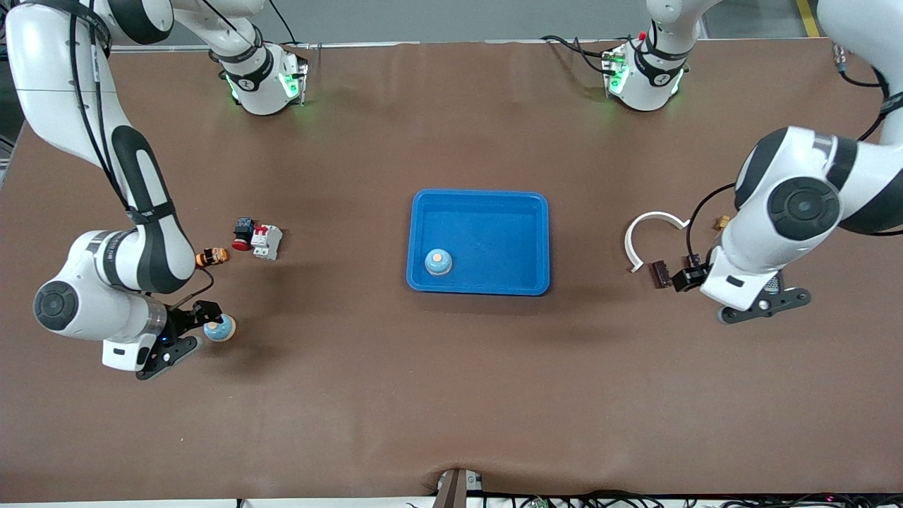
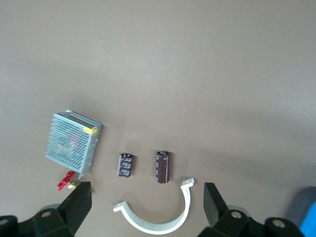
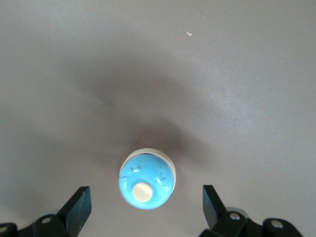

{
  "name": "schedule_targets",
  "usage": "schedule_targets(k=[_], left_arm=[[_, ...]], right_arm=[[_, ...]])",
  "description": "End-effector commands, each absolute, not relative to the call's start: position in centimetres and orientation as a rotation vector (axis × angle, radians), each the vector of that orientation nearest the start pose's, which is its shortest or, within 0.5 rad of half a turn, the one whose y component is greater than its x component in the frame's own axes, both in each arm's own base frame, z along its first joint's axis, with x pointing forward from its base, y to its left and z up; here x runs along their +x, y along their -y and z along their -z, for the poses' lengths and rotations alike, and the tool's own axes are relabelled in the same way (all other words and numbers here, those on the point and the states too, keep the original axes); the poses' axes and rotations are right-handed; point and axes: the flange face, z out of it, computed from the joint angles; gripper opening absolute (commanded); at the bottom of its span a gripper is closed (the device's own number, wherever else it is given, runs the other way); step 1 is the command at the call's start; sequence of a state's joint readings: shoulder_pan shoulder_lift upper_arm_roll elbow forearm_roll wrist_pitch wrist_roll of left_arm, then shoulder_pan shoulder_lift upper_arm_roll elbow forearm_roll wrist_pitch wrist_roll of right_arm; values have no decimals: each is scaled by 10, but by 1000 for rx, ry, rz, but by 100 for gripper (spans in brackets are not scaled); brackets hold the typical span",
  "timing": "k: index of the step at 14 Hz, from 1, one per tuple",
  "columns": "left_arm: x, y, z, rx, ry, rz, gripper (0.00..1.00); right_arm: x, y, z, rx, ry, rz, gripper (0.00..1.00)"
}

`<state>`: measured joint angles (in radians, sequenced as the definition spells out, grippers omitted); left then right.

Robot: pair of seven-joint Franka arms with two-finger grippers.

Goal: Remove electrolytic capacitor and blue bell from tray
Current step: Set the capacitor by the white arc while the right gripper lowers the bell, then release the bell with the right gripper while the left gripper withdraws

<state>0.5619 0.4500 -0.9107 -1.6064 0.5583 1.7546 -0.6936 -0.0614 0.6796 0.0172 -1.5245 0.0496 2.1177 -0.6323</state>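
Two dark brown capacitors (image 2: 163, 167) (image 2: 125, 165) lie side by side on the brown table, seen as a dark pair (image 1: 662, 274) in the front view. My left gripper (image 2: 146, 207) (image 1: 695, 276) hangs open above them and holds nothing. A blue bell (image 3: 147, 180) (image 1: 219, 329) with a pale button stands on the table toward the right arm's end. My right gripper (image 3: 145, 207) (image 1: 201, 319) is open just beside that bell, its fingers apart from it. Another blue bell (image 1: 438, 262) sits in the blue tray (image 1: 480, 286).
A white curved clamp (image 2: 158, 217) (image 1: 652, 233) lies next to the capacitors, with a metal mesh box (image 2: 72, 143) and a small red part (image 2: 64, 181) beside them. Near the right arm lie an orange-black cylinder (image 1: 211, 256), a white breaker (image 1: 267, 241) and a red-black switch (image 1: 243, 233).
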Motion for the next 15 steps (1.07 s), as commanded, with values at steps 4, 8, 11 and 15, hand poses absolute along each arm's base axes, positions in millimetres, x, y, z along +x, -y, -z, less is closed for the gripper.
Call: schedule_targets(k=[4, 8, 11, 15], left_arm=[[634, 114, -513, -2939, 359, -3, 100], [630, 106, -543, -3034, 238, -14, 100], [625, 83, -566, -3041, 197, -7, 100], [605, 48, -601, -3113, 139, -12, 100]], right_arm=[[701, -5, -308, -2972, 532, -113, 100], [699, -50, -339, -3005, 327, -84, 100], [692, -94, -355, -3026, 165, -90, 100], [675, -169, -379, -3039, -43, -82, 100]])
